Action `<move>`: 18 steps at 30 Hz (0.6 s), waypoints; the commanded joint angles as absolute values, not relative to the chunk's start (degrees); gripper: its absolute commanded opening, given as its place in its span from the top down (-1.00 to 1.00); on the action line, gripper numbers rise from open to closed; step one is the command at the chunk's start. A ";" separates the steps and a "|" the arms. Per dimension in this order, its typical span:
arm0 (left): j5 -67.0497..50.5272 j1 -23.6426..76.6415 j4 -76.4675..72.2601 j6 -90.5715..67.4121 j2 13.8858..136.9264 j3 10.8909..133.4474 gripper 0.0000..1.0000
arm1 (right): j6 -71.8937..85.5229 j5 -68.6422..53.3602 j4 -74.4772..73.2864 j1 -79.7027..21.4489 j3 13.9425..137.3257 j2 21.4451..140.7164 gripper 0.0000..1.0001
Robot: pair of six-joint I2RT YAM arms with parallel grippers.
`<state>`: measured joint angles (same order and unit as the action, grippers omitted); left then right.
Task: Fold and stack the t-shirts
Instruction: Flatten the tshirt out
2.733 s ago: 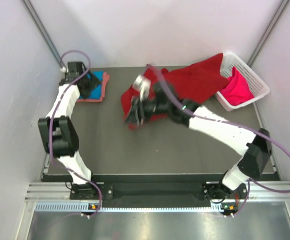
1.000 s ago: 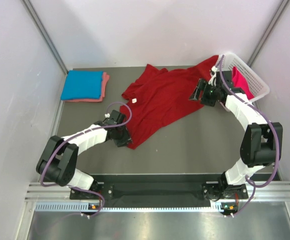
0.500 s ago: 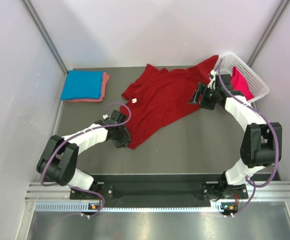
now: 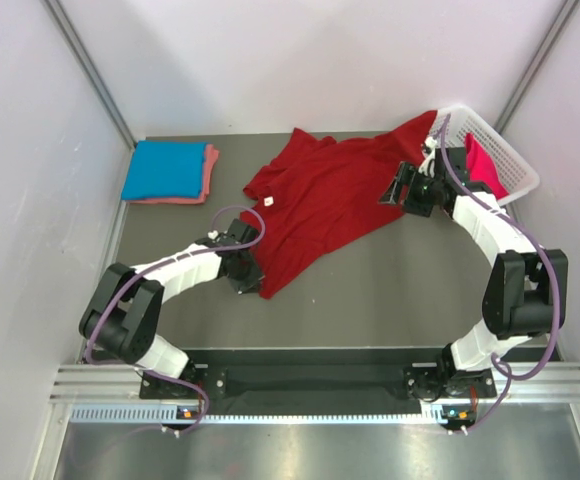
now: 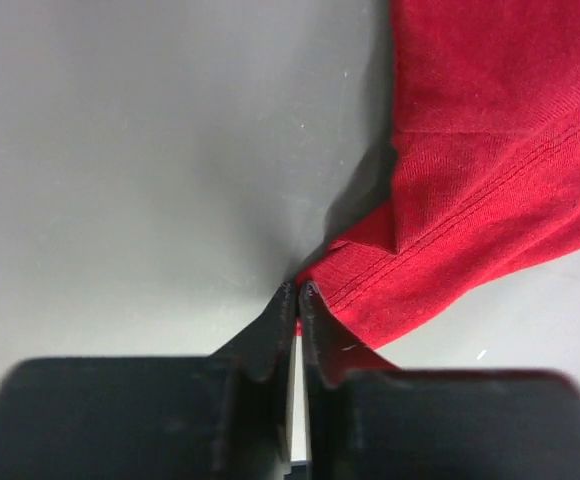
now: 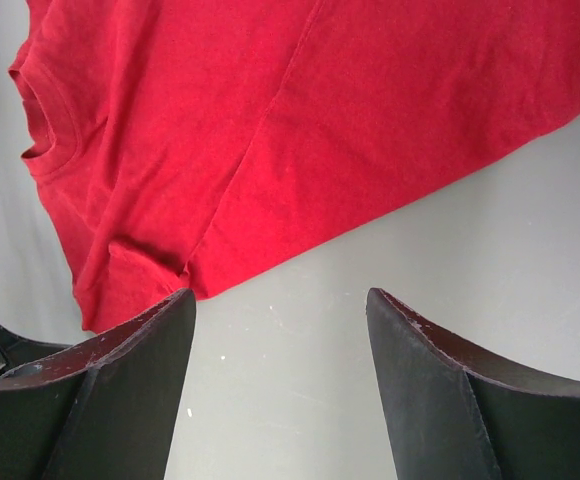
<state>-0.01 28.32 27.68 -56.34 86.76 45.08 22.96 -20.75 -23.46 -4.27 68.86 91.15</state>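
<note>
The dark red t-shirt (image 4: pixel 330 195) now lies spread across the table's middle, reaching the white basket (image 4: pixel 510 150) on the right, no longer bunched under the right arm. The right gripper (image 4: pixel 402 188) has released and hovers with its jaws wide apart. The left gripper (image 4: pixel 250 280) has come from the far-left stack (image 4: pixel 165 170). It is closed narrow at the near hem corner and seemingly pinches it. That would mean the shirt is being flattened before folding.

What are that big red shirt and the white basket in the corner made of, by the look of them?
The dark red shirt looks like soft knitted jersey, probably cotton, with a matte finish: it shows a fine knit texture, a double-stitched hem and limp folds. The white basket looks like rigid moulded plastic: its walls are an even open lattice that holds its shape.
</note>
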 commanded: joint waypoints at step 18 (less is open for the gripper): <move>28.58 28.65 50.26 -49.39 38.16 48.70 1.00 | 29.09 -6.07 -21.70 -4.30 73.22 87.98 -0.22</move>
